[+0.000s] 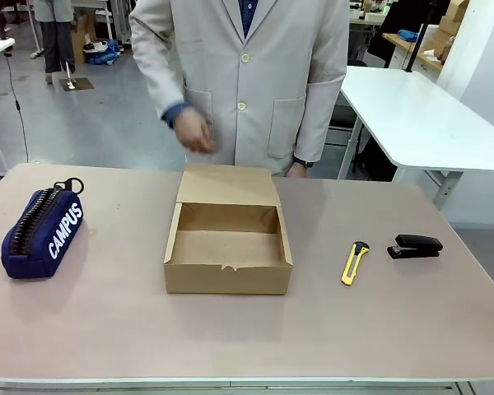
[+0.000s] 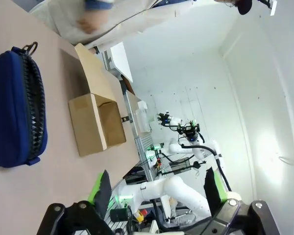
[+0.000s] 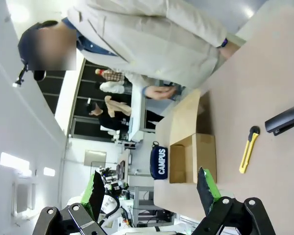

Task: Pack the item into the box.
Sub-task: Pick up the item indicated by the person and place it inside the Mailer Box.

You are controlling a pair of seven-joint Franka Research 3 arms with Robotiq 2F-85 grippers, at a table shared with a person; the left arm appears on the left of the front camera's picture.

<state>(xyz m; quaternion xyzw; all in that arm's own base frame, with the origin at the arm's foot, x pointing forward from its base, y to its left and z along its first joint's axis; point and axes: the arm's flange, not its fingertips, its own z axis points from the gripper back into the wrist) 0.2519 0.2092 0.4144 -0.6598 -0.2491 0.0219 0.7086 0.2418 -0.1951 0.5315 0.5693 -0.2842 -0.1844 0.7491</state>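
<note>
Fingers (image 2: pixel 102 188) of the left gripper (image 2: pixel 157 188) stand wide apart, green pads facing each other, with nothing between them. The gripper is raised clear of the table (image 1: pixel 230 337). Fingers (image 3: pixel 204 184) of the right gripper (image 3: pixel 152 188) are likewise spread wide and hold nothing, also raised off the table.

The item (image 1: pixel 43 233), a navy pouch lettered "CAMPUS", lies on the table near its left edge. Its zipper faces up and its ring pull points toward the far edge. It is well apart from both grippers and touches no other object.

The box (image 1: pixel 228 280) sits at the middle of the table, closer to the far edge than to the near edge. Its lid flap (image 1: pixel 228 183) is folded back toward the far edge, and the interior is open.

A yellow utility knife (image 1: pixel 355 262) lies to the right of the box. A black stapler (image 1: pixel 415 246) lies just beyond it, near the right edge.

A person in a light coat stands at the far edge, one hand (image 1: pixel 193 132) raised above the box and blurred
</note>
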